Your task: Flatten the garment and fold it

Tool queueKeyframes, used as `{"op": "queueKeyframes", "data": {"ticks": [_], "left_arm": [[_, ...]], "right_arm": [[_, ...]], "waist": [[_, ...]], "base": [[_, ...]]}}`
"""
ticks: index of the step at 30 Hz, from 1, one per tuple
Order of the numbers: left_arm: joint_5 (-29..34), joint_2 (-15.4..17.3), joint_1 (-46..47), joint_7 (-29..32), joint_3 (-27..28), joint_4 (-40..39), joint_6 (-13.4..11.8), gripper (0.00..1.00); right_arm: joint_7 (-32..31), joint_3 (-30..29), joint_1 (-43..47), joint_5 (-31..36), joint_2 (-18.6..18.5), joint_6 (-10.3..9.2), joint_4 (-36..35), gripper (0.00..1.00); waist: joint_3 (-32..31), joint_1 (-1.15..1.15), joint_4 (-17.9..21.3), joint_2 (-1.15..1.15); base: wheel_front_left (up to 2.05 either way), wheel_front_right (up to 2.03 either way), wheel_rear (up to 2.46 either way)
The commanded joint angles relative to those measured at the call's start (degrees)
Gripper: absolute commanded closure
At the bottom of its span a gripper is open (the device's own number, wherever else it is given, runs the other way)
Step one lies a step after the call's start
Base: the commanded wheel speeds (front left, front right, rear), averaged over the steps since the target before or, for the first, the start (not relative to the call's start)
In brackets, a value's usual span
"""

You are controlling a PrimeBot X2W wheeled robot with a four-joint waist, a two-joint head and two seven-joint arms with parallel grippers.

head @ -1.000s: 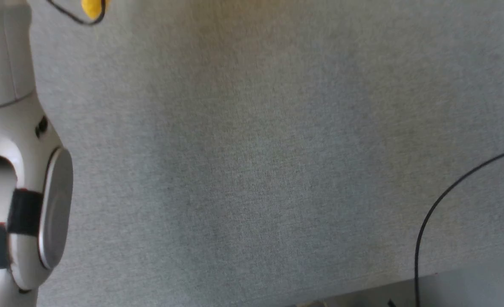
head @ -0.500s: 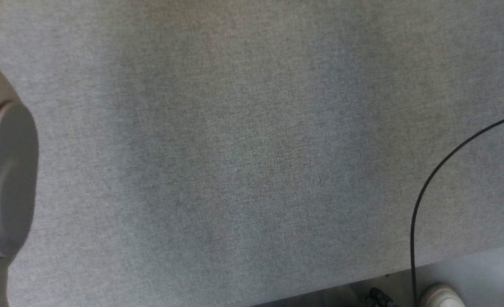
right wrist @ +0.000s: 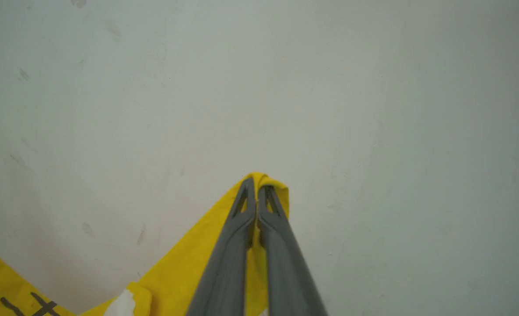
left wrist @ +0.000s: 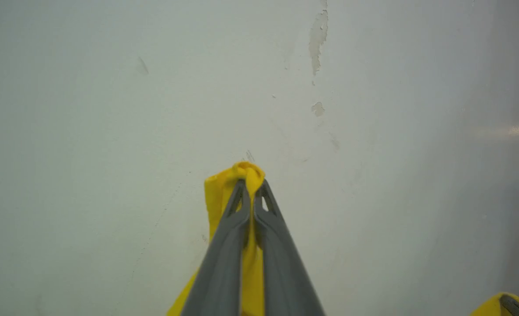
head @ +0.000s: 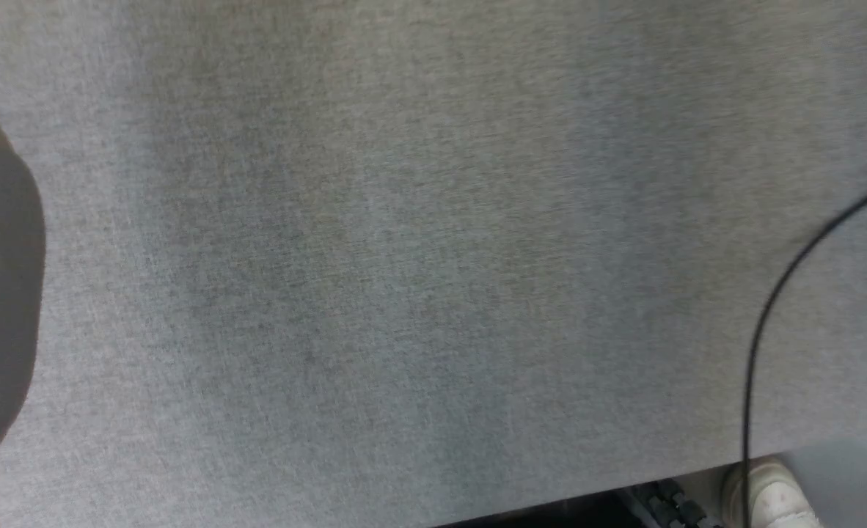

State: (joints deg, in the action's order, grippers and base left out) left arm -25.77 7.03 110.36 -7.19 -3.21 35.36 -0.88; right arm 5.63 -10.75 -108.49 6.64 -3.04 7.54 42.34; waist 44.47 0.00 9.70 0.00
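Garment (left wrist: 215, 197): yellow cloth held up in front of a pale wall (left wrist: 110, 87), clear of the counter (head: 433, 257), pinched at two points. Left pincer (left wrist: 251, 186): fingers pressed together on a small bunched fold, which pokes out past the tips; the rest of the cloth drops back along the fingers toward the bottom of the left wrist view. Right pincer (right wrist: 257, 184): fingers likewise pressed together on a bunched fold. From there the cloth runs down to the lower left of the right wrist view, dips, and rises again at the left edge, so the held edge lies across from one pincer to the other and sags between them. Black stripes (right wrist: 31, 305) and a white patch (right wrist: 121, 305) of the print show low on that span. Overall length and which end hangs lowest cannot be told. Head view: grey cloth-covered counter, a black cable (head: 763, 323) curving over its right side, a pale arm joint (head: 1, 293) at the left edge, and a white shoe (head: 771, 495) beyond the near edge. Chipped paint (left wrist: 318, 39) marks the wall.
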Motion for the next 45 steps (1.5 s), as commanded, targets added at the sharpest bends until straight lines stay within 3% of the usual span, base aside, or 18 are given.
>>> {"op": "queueKeyframes", "data": {"ticks": [1,13,20,26,30,36,45], "left_arm": [[-0.60,0.11,0.76,-0.52,0.09,0.74,0.91,1.00],[-2.98,2.38,-4.15,1.00,-0.09,4.54,4.61,1.00],[-5.47,4.32,-11.76,8.02,-0.70,2.67,6.16,1.00],[-8.91,6.03,-23.47,13.98,-0.51,-4.46,6.99,1.00],[-12.67,5.88,-33.35,17.00,1.94,-11.41,5.47,1.00],[-15.73,5.76,-49.83,19.51,5.30,-21.10,1.89,1.00],[-14.44,7.51,-73.39,24.81,2.92,-34.24,0.64,1.00]], "right_arm": [[0.26,0.02,-0.96,0.86,0.16,-0.05,0.04,1.00],[1.33,4.57,2.50,0.77,-0.06,-0.05,2.81,1.00],[-1.19,10.38,8.28,-5.93,-2.48,-0.05,3.30,1.00],[-5.68,17.75,17.84,-15.28,-6.60,-0.05,-1.01,1.00],[-8.85,20.47,25.99,-21.88,-9.89,-0.05,-6.78,1.00],[-12.11,19.39,39.35,-28.96,-13.14,-0.05,-15.83,1.00],[-16.21,13.63,59.52,-33.01,-12.55,-0.05,-26.25,1.00]], "waist": [[3.43,0.00,-1.49,0.00],[7.12,0.00,-3.17,0.00],[5.69,0.00,-4.59,0.00],[2.15,0.00,-5.73,0.00],[-0.99,0.00,-6.09,0.00],[-6.45,0.00,-6.54,0.00],[-12.52,0.00,-6.13,0.00]], "base": [[0.00,0.00,0.00],[0.00,0.00,0.00],[0.00,0.00,0.00],[0.00,0.00,0.00],[0.00,0.00,0.00],[0.00,0.00,0.00],[0.00,0.00,0.00]]}}
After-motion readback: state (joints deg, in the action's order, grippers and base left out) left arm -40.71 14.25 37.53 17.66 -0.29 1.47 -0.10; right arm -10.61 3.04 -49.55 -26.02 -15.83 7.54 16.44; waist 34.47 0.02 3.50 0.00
